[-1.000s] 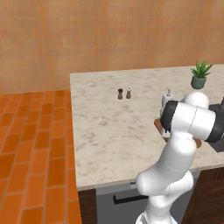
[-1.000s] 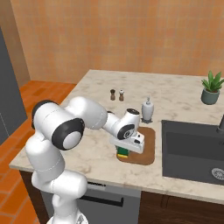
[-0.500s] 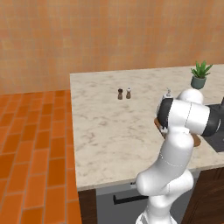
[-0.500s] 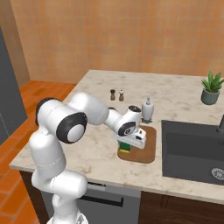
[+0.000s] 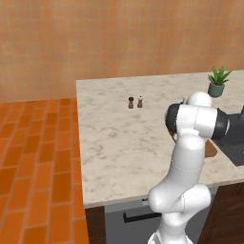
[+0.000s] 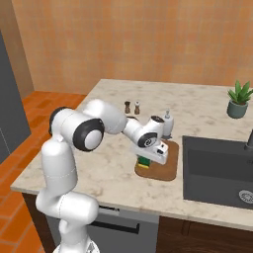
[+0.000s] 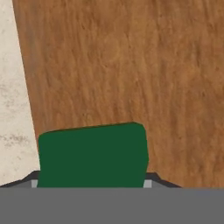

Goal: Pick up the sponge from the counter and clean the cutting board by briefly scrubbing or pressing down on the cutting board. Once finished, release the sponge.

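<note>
The brown wooden cutting board [image 6: 165,171] lies on the beige marble counter [image 6: 99,163], just left of the sink. My gripper [image 6: 147,157] points down over the board's left part and is shut on the sponge [image 6: 143,161], whose green and yellow block rests against the wood. In the hand view the sponge's green top [image 7: 92,155] sits between my fingertips [image 7: 149,181], with the board's grain [image 7: 131,65] behind it and a strip of counter [image 7: 15,109] at the left. In the left base view my arm hides most of the board [image 5: 211,150].
A dark sink basin [image 6: 217,173] lies right of the board. A white soap dispenser [image 6: 168,123] stands just behind the board. Two small shakers [image 6: 132,106] stand farther back. A potted plant [image 6: 238,101] is at the far right. The orange tiled floor [image 5: 38,152] lies left of the counter.
My gripper has slid the sponge a short way across the board, toward its far side. The elbow of the arm has swung along with it. The grip has stayed shut.
</note>
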Robot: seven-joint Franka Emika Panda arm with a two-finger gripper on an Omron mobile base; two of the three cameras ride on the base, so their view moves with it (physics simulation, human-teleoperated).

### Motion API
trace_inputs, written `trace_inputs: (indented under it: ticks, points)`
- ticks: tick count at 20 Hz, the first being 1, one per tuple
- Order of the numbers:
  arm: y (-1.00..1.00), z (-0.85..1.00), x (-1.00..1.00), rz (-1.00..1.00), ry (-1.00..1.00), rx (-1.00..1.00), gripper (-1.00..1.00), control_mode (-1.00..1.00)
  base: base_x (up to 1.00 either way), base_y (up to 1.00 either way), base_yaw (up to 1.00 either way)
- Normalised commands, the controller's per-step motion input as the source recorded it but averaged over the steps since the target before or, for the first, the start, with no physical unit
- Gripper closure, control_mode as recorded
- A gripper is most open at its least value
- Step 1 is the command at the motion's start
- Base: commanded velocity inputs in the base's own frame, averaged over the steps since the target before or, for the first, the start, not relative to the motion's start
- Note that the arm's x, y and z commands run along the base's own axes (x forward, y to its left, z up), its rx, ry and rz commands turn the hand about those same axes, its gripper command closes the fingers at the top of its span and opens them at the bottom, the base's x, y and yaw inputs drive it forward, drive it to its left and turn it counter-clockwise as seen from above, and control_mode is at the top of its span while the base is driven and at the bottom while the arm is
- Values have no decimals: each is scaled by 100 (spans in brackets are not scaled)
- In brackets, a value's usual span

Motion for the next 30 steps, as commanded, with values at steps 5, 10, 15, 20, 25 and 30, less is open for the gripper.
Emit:
trace_inputs:
  ticks: [5, 10, 15, 20, 25, 30]
  points:
    - [88, -100, -79, 0, 17, -14, 100, -100, 0, 0, 0]
    - [75, -100, -98, 0, 31, -1, 100, -100, 0, 0, 0]
    - [30, -31, -98, 0, 45, 4, 100, -100, 0, 0, 0]
    - [0, 52, -17, 0, 21, 0, 100, -100, 0, 0, 0]
    - [0, 73, 46, 0, 34, 0, 100, -100, 0, 0, 0]
    - [-4, 44, 39, 0, 26, 0, 100, -100, 0, 0, 0]
